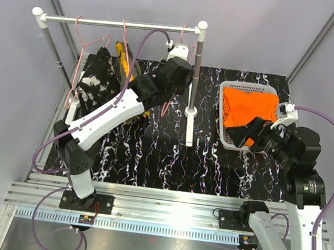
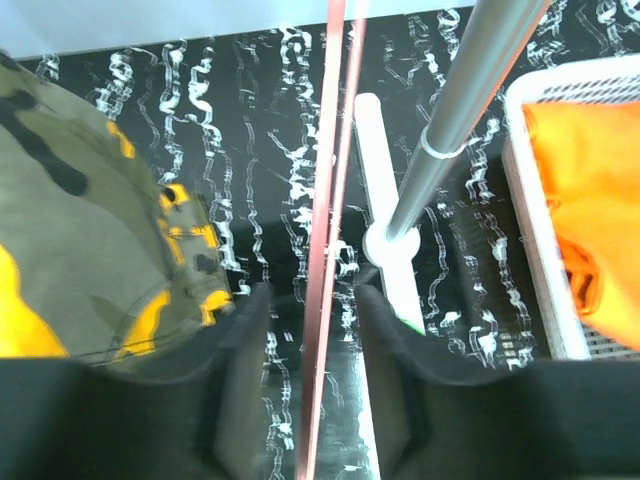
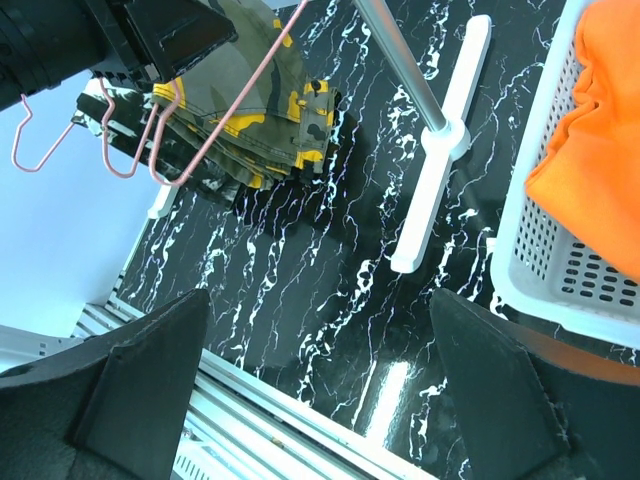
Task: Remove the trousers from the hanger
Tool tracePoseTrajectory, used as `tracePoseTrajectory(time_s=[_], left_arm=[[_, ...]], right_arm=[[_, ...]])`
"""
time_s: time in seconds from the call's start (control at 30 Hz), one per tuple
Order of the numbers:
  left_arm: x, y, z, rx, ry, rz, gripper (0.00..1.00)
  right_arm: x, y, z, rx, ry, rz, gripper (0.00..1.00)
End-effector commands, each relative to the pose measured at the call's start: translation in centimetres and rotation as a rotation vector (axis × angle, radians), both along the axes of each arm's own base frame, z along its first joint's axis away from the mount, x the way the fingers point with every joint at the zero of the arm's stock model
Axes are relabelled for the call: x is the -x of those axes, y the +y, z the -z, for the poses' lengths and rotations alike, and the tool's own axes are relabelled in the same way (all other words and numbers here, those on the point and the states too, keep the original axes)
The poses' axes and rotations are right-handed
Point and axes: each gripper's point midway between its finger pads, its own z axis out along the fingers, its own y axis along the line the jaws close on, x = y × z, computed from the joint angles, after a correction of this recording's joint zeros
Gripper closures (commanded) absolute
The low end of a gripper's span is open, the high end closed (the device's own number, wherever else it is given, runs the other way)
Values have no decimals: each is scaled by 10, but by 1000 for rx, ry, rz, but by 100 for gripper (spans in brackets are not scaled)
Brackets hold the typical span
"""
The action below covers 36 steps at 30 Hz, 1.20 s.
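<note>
**Hanger clearance: two pairs outstanding**

Top view: orange trousers [image 1: 251, 108] lie in basket [image 1: 248, 87]. Camouflage trousers [image 1: 125, 59] and black speckled trousers [image 1: 91, 86] hang under the left half of the rail [image 1: 118, 25].
Left wrist: left gripper [image 2: 310, 300] parted around bare pink hanger [image 2: 335, 150], not pinching.
Right wrist: right gripper [image 3: 318, 300] spread wide, empty.
Cloth judged light, limp; grasp a folded edge.

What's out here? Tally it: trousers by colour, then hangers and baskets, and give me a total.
orange trousers: 1
camouflage trousers: 1
black speckled trousers: 1
pink hangers: 3
white basket: 1
Total: 7
</note>
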Motion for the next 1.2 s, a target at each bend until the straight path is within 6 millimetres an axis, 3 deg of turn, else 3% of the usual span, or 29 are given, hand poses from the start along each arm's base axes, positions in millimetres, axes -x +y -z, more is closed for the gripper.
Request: tracePoseTrajectory(time_s=[0.0, 0.1, 0.2, 0.23, 0.33, 0.37, 0.5, 0.67, 0.87, 1.03, 1.17], left_arm=[[0, -8, -30, 103, -57, 32, 52], [7, -3, -42, 126, -68, 38, 46], [18, 6, -57, 153, -84, 41, 31], [21, 10, -62, 162, -90, 42, 20], [36, 24, -79, 193, -119, 45, 10], [44, 32, -91, 217, -141, 48, 1], [60, 53, -97, 218, -157, 32, 1], [70, 88, -95, 179, -167, -67, 1], [66, 124, -65, 121, -88, -195, 1], [54, 135, -38, 121, -33, -221, 2], [40, 138, -18, 116, 0, -228, 11]], right_arm=[[3, -2, -7, 19, -31, 7, 0], [3, -4, -8, 26, -30, 10, 1], [3, -6, -8, 34, -35, 20, 1], [1, -9, -8, 41, -37, 44, 0], [-5, -23, -7, 51, -38, 142, 1], [-5, -27, -6, 47, -30, 171, 0], [-7, -28, -5, 53, -26, 174, 1], [0, -7, -4, 3, -30, 53, 1], [2, -4, -6, -15, -33, 37, 1], [5, 0, -7, -29, -31, 15, 1], [5, 2, -6, -38, -27, 5, 1]])
